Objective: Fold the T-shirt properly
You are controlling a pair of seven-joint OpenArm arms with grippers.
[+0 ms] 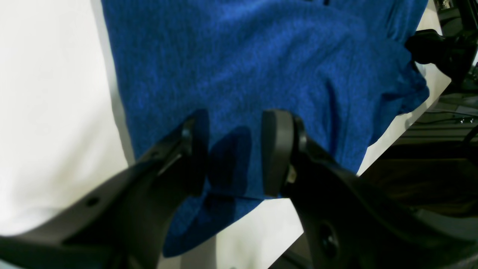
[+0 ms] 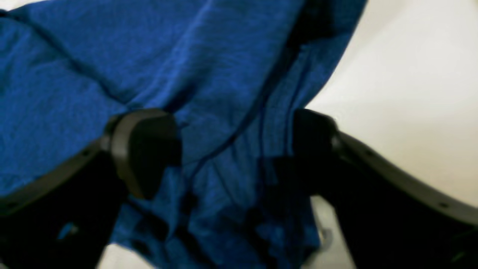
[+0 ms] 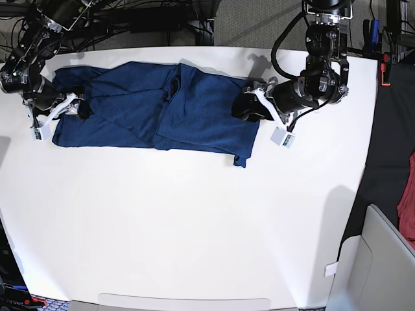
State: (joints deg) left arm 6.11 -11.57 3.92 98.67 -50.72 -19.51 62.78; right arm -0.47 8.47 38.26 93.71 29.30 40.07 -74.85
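The left gripper (image 1: 233, 149) sits at one end of the T-shirt (image 3: 155, 110), and its two black fingers (image 1: 274, 149) are apart. Blue cloth lies right under the gap between them, but the fingers are not squeezing it. Just past the fingers, the shirt stretches away from this gripper toward the other arm. Beside the gripper, the cloth ends and the white table (image 3: 194, 220) shows.

The right gripper (image 2: 231, 149) is at the far end of the shirt. Its fingers (image 2: 145, 149) are spread very wide. Wrinkly blue cloth with a seam lies between and under them, and nothing is pinched there either. To one side of this gripper the cloth stops and the bare table begins.

From above, the shirt looks like a long band lying between the two grippers. It seems the sides or sleeves are already folded in, because layers overlap near the middle and there is a crease there. One small corner pokes out near the left gripper, on the side closer to the middle of the table.

So I think the job is partly done. The long band is not yet folded end to end into a neat, small stack, and the loose corner and the wrinkles near the right gripper need tidying.
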